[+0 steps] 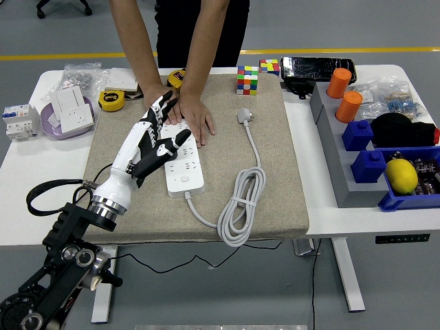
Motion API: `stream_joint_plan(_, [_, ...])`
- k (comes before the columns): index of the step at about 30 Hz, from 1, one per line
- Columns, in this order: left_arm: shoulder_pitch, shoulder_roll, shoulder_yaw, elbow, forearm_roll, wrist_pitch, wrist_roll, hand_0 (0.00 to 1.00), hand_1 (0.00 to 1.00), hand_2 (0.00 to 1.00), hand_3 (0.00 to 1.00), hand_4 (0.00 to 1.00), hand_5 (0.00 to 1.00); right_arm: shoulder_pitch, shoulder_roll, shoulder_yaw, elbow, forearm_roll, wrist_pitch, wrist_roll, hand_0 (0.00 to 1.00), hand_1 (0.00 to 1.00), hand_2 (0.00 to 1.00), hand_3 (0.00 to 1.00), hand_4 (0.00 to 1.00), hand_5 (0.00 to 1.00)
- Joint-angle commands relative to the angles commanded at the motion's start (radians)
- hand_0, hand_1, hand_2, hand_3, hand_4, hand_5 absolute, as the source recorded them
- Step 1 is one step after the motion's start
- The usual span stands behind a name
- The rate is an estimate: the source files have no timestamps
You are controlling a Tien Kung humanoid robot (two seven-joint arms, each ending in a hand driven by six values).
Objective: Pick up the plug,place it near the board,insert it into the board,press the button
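The white power strip (184, 172) lies on the beige mat (275, 172), running from the mat's middle toward its near edge. My left hand (165, 125) reaches over the strip from the lower left, white palm up high, black fingers spread and holding nothing. Its fingertips (165, 103) are beside the person's hands. A dark shape under my palm (146, 167) may be the black plug; I cannot tell. Its black cable (47, 196) loops on the table at the left. The person's hands (196, 120) press flat on the strip's far end.
The strip's own white plug (244, 115) and coiled cord (240, 203) lie right of it. Colour cubes (247, 79), tape measures (111, 100) and a purple bowl (51, 127) sit at the back. A grey tray (330, 148) with orange cups and blue bins stands at the right.
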Motion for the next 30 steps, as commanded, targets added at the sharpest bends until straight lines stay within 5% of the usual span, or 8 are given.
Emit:
stream_joint_plan(4, [-0.015, 0.005, -0.015, 0.003, 0.023, -0.001, 0.05, 0.998, 0.998, 0.998, 0.998, 0.998, 0.696, 0.001, -0.001, -0.001, 0.0, 0.002, 0.0, 0.001, 0.829, 0.758, 0.754, 0.784, 0.998, 0.834])
stream_joint_plan(5, [-0.018, 0.006, -0.018, 0.003, 0.058, -0.003, 0.065, 0.498, 0.564, 0.531, 0.998, 0.92, 0.403, 0.001, -0.001, -0.001, 0.0, 0.002, 0.0, 0.001, 0.829, 0.758, 0.754, 0.784, 0.998, 0.834])
stream_joint_plan(10, [-0.042, 0.017, -0.028, 0.001, 0.266, -0.076, 0.188, 0.498, 0.564, 0.531, 0.998, 0.92, 0.403, 0.001, -0.003, 0.002, 0.0, 0.001, -0.001, 0.001, 0.829, 0.758, 0.754, 0.784, 0.998, 0.834])
stream_joint_plan(11, [-0.05, 0.021, -0.024, 0.004, 0.305, -0.089, 0.207, 0.271, 0.157, 0.26, 0.908, 0.743, 0.183, 0.001, -0.004, 0.002, 0.0, 0.001, -0.001, 0.001, 0.829, 0.758, 0.754, 0.784, 0.998, 0.832])
stream_joint_plan(16, [-0.094, 0.041, 0.011, 0.028, 0.513, -0.148, 0.287, 0.271, 0.157, 0.26, 0.908, 0.743, 0.183, 0.003, -0.003, 0.002, 0.0, 0.001, -0.001, 0.001, 0.829, 0.758, 0.754, 0.784, 0.998, 0.832])
stream_joint_plan(17, [-0.102, 0.043, 0.016, 0.032, 0.552, -0.163, 0.302, 0.21, 0.055, 0.158, 0.716, 0.519, 0.03, 0.004, -0.003, 0.002, 0.0, 0.0, -0.001, 0.001, 0.829, 0.758, 0.754, 0.784, 0.998, 0.832])
stream_joint_plan(23, [-0.13, 0.038, 0.037, 0.052, 0.79, -0.258, 0.377, 0.188, 0.045, 0.148, 0.696, 0.488, 0.011, 0.005, -0.004, 0.002, 0.0, 0.002, -0.001, 0.001, 0.829, 0.758, 0.754, 0.784, 0.998, 0.832])
stream_joint_plan(30, [-0.143, 0.033, 0.068, 0.095, 0.828, -0.28, 0.404, 0.182, 0.03, 0.146, 0.694, 0.496, 0.027, 0.002, -0.002, 0.005, 0.0, -0.002, 0.0, 0.0, 0.829, 0.758, 0.754, 0.784, 0.998, 0.832])
